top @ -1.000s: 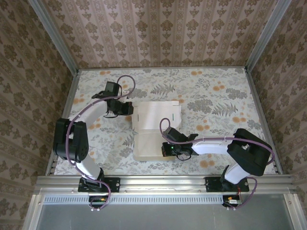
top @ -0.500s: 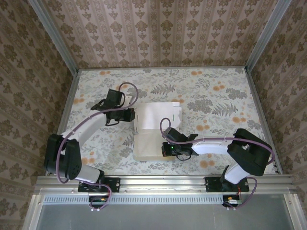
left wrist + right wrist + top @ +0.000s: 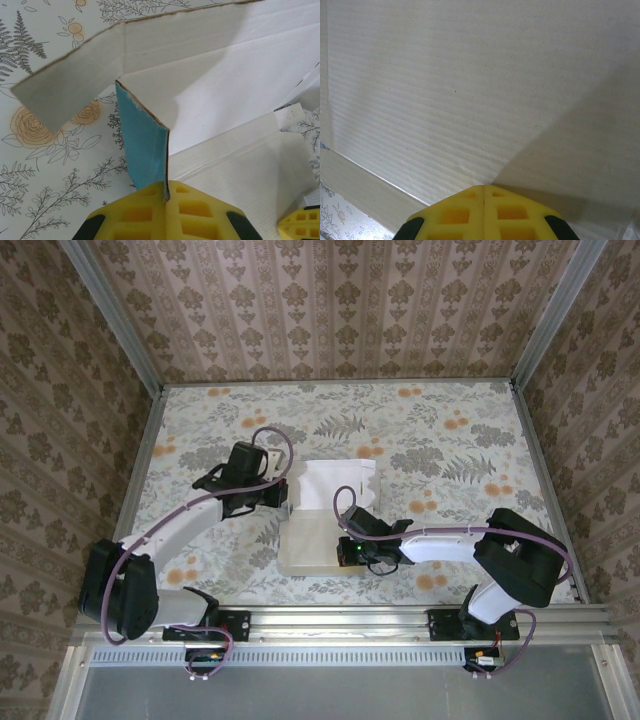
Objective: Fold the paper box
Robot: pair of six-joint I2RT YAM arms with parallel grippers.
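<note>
I am watching the paper box point(image 3: 320, 502) lying off-white side up near the middle of the table point(image 3: 450, 430). The left gripper point(image 3: 165, 192) is moving, closed, just left of the table's middle, its tips touching the box's upright turquoise flap point(image 3: 145, 145). The card is pinched between them. The right gripper point(image 3: 484, 190) is pressing closed against the box's off-white inside.

Paper box point(image 3: 470, 90): matt, finely ribbed card, turquoise outer face, raw fibrous edges. Left gripper fingers point(image 3: 135, 215): yellow matt moulded plastic.
</note>
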